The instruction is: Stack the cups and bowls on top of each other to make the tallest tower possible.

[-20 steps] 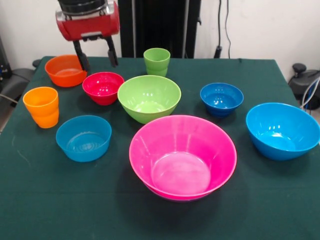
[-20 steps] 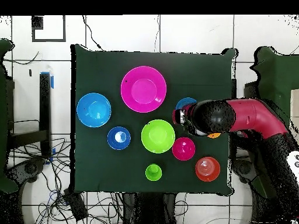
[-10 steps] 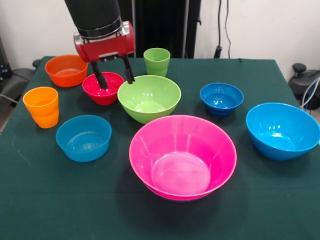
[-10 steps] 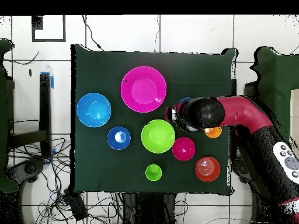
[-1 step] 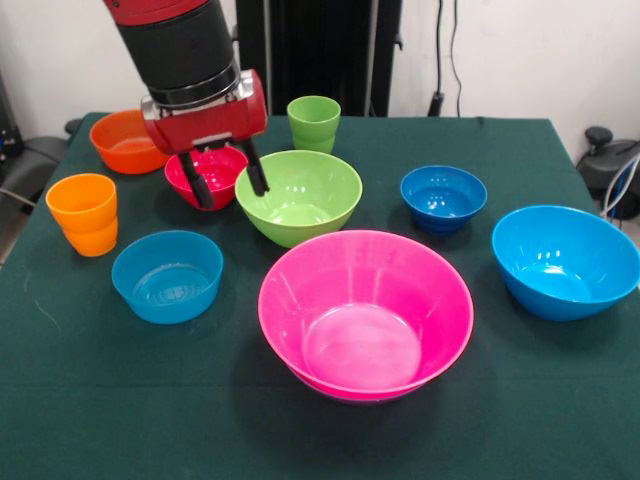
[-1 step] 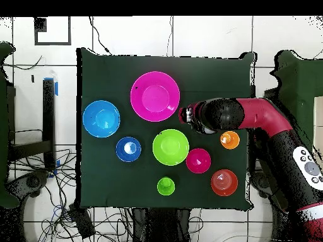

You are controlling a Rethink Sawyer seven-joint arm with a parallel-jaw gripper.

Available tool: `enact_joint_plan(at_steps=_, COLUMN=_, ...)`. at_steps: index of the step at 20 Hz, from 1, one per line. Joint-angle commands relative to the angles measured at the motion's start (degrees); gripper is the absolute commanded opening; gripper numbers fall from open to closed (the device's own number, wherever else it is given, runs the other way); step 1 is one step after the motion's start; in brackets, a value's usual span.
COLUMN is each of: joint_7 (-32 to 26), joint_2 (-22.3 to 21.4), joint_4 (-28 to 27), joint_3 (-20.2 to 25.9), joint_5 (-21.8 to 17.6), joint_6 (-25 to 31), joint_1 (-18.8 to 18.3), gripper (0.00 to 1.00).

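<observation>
My gripper (image 5: 229, 190) hangs open and empty above the cloth, in front of the red bowl (image 5: 222, 163) and just left of the lime green bowl (image 5: 298, 195). From above, the gripper (image 6: 187, 115) sits between the pink bowl (image 6: 155, 96) and the lime green bowl (image 6: 171, 147), and my arm hides the light-blue bowl. The light-blue bowl (image 5: 167, 275), orange cup (image 5: 83, 213), orange bowl (image 5: 120, 142), light green cup (image 5: 313, 122), dark-blue bowl (image 5: 443, 197), sky-blue bowl (image 5: 565, 260) and pink bowl (image 5: 365, 312) each stand alone. No tower shows.
A dark green cloth (image 5: 520, 420) covers the table. A black post (image 5: 320, 50) stands behind its far edge. Cables and a stand (image 6: 47, 126) lie on the floor beside the table.
The gripper came down and moved a little from beside the light-blue bowl toward the table's middle. From above, the arm has uncovered the orange cup.
</observation>
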Motion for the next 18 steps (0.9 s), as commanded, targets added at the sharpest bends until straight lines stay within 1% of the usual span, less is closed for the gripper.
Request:
enact_joint_plan(at_steps=1, joint_7=-24.73, joint_2=4.27, joint_4=-8.69, joint_3=0.08, joint_5=-5.58, joint_6=4.5, joint_1=3.23, gripper=1.0)
enact_joint_plan(at_steps=4, joint_7=-25.97, joint_2=4.64, joint_4=-10.03, joint_3=-0.34, joint_5=-5.39, joint_6=5.03, joint_1=3.51, gripper=1.0)
enact_joint_plan(at_steps=7, joint_7=-29.01, joint_2=5.7, joint_4=-13.45, joint_3=-0.92, joint_5=-5.34, joint_6=6.72, joint_1=3.92, gripper=1.0)
enact_joint_plan(at_steps=9, joint_7=-29.82, joint_2=5.47, joint_4=-14.51, joint_3=-1.59, joint_5=-5.43, joint_6=7.49, joint_1=4.2, gripper=1.0)
enact_joint_plan(at_steps=14, joint_7=-29.64, joint_2=5.78, joint_4=-14.48, joint_3=-2.79, joint_5=-5.62, joint_6=5.28, joint_1=4.11, gripper=1.0)
enact_joint_plan(at_steps=18, joint_7=-28.04, joint_2=5.87, joint_4=-12.95, joint_3=-4.05, joint_5=-6.11, joint_6=3.07, joint_1=3.86, gripper=1.0)
